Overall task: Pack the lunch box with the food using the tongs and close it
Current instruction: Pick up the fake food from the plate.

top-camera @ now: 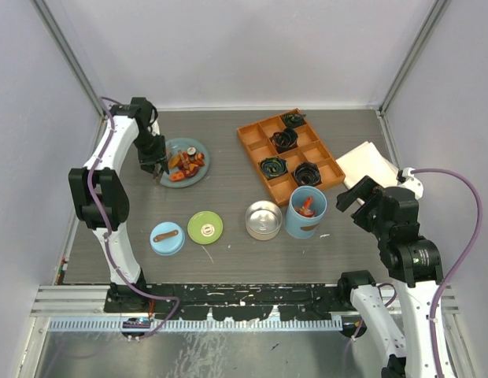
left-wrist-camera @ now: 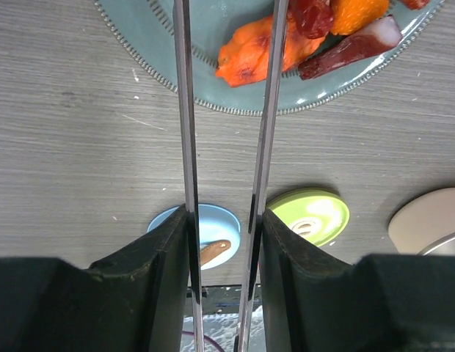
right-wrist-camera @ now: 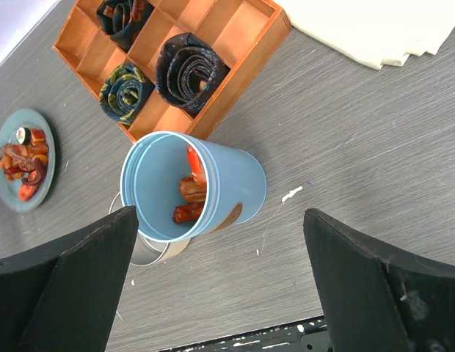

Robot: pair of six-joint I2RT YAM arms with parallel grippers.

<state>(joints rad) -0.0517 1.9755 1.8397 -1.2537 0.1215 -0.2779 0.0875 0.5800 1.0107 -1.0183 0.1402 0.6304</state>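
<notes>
My left gripper [top-camera: 153, 162] [left-wrist-camera: 224, 220] is shut on the slim metal tongs [left-wrist-camera: 186, 132], one finger pressing each arm. The two arms stand a little apart and reach over the teal plate [left-wrist-camera: 154, 37], where the food [left-wrist-camera: 246, 55] [top-camera: 186, 162] lies in orange and red chunks. The tong tips run off the top of the left wrist view. The lunch box stands open: the steel tin [top-camera: 263, 220] sits beside the light-blue cylinder [top-camera: 305, 211] [right-wrist-camera: 235, 180], which holds a few chunks. The green lid [top-camera: 205, 227] and blue lid [top-camera: 167, 238] lie apart. My right gripper [top-camera: 362, 197] [right-wrist-camera: 219, 216] hangs open to the right of the cylinder.
An orange compartment tray [top-camera: 290, 153] of black coils stands behind the cylinder. A folded white cloth [top-camera: 370, 165] lies at the right edge. Enclosure walls close in the table on the left, back and right.
</notes>
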